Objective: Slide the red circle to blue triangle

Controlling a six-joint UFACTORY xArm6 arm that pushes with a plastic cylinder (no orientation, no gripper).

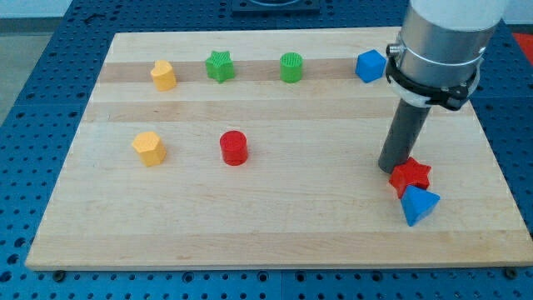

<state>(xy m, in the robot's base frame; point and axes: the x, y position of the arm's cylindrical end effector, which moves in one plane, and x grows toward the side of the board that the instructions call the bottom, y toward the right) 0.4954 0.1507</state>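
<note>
- There is no gripper on this arm, so nothing opens or closes; it ends in a straight dark rod, and my tip (393,169) holds nothing.
- My tip sits on the desk (275,217) at the view's right, just beside the red star (410,176), at that block's upper-left edge; whether it actually touches it I cannot tell.
- The rod stands nearly upright, hanging from a broad grey cylinder with a black collar that enters from the view's top right corner.
- The red circle (234,147) stands left of the middle of the desk, well apart from my tip, with bare wood between them.
- The blue triangle (418,205) lies near the view's bottom right, touching or almost touching the lower edge of the red star.
- The red star lies between my tip and the blue triangle.
- A blue cube-like block (370,66) sits at the view's top, just left of the arm's collar.
- Along the top row, going left, stand a green cylinder (291,67), a green star (219,66) and a yellow block (163,75) of uneven shape.
- A second yellow block (149,148) sits to the left of the red circle, near it but apart.
- The wooden desk rests on a blue perforated surface (33,125).
</note>
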